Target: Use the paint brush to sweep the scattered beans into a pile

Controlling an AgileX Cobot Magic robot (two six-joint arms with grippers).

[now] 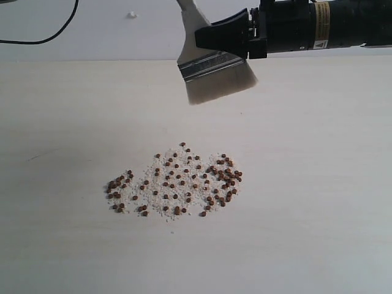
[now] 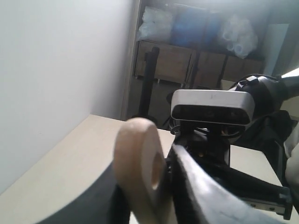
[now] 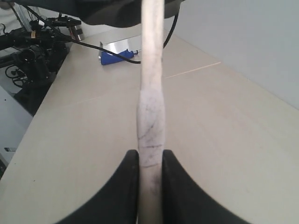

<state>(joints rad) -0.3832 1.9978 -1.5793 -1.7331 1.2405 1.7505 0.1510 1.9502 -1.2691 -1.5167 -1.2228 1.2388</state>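
Wooden paint brush (image 1: 207, 65) near-upright, bristles (image 1: 220, 86) down

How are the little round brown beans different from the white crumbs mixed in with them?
The small round reddish-brown beans are dark, but the fine whitish crumbs are light, almost matching the pale table. Each bean is bigger than a crumb. Both lie scattered together in one patch on the table.

Bare bench (image 1: 318, 184) all round the beans (image 1: 177, 180) — open lanes left, right, front. Paint brush (image 1: 217, 76) in my right tool (image 1: 205, 37) sits well apart behind them. Only clutter — black cable (image 1: 55, 30), far left.
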